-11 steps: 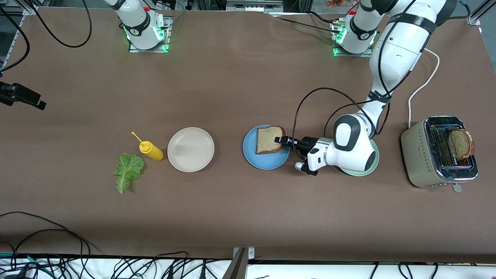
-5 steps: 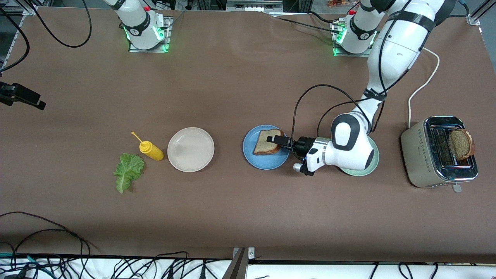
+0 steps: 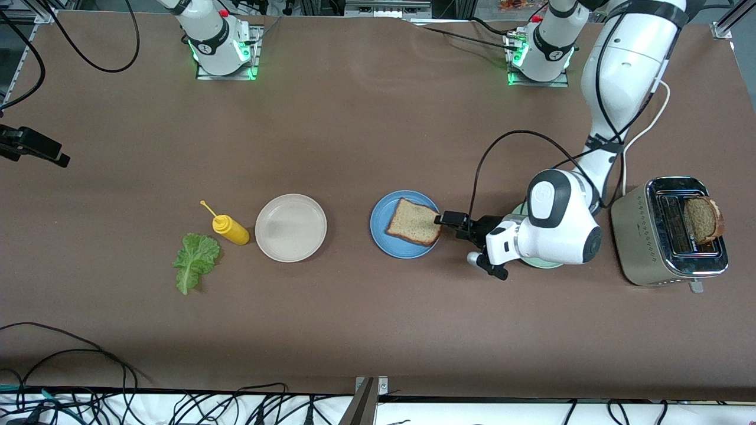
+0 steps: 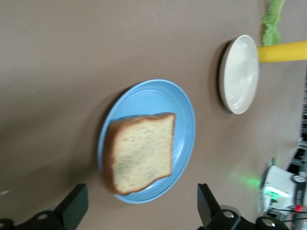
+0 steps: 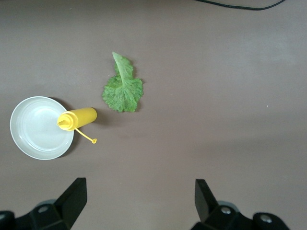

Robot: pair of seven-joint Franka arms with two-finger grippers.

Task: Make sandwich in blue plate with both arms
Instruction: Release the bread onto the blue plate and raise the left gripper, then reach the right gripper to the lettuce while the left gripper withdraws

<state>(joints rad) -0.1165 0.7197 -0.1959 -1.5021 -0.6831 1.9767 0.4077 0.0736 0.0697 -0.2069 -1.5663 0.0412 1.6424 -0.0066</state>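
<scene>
One brown bread slice (image 3: 413, 229) (image 4: 139, 152) lies flat on the blue plate (image 3: 381, 227) (image 4: 153, 96), free of any grip. My left gripper (image 3: 450, 219) (image 4: 141, 211) stands open just off the plate's rim toward the left arm's end, with nothing between its fingers. A second bread slice (image 3: 703, 219) stands upright in the toaster (image 3: 649, 236). The green lettuce leaf (image 3: 195, 260) (image 5: 123, 88) lies on the table toward the right arm's end. My right gripper (image 5: 140, 201) hangs open and empty high over the table near the lettuce; it waits and shows at the left edge of the front view.
A yellow squeeze bottle (image 3: 231, 230) (image 5: 76, 119) lies between the lettuce and the beige plate (image 3: 290, 227) (image 5: 36, 129). A pale green plate (image 3: 540, 265) sits under the left wrist, beside the toaster. The toaster's white cord (image 3: 641, 136) runs toward the left arm's base.
The left gripper has opened and let go of the bread slice, which now lies flat on the blue plate. The gripper has drawn back toward the left arm's end.
</scene>
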